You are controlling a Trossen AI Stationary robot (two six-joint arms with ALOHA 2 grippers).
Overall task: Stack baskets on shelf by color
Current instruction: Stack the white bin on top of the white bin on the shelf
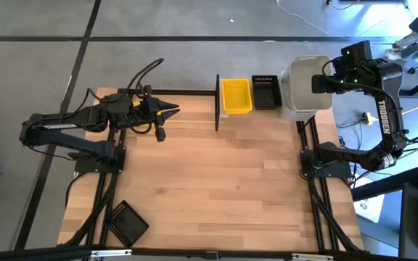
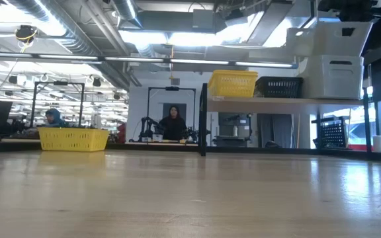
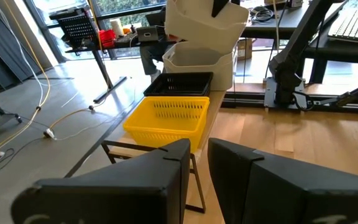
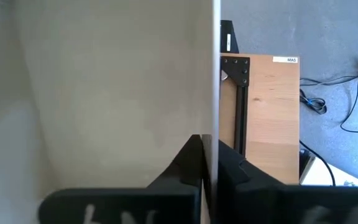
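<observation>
The shelf stands along the table's far edge. On it, from left to right, sit a yellow basket, a black slatted basket and a whitish basket. My right gripper is shut on another whitish basket, tilted over the whitish one on the shelf's right end; whether the two touch, I cannot tell. My left gripper hovers slightly open over the table's far left part, pointing at the shelf. In the low view the held basket sits above the shelf one. My right gripper holds the whitish basket by a side wall, pinched between the two fingers with one finger inside the bin and one outside. It comes from the table's right side. The basket is lifted and tilted above the whitish basket on the shelf.
One more black basket lies on the table's near left corner. Black frame rails run along the table's sides. The middle of the tabletop is bare wood. A yellow basket sits on the table's far left part, and a person shows in the room beyond.
</observation>
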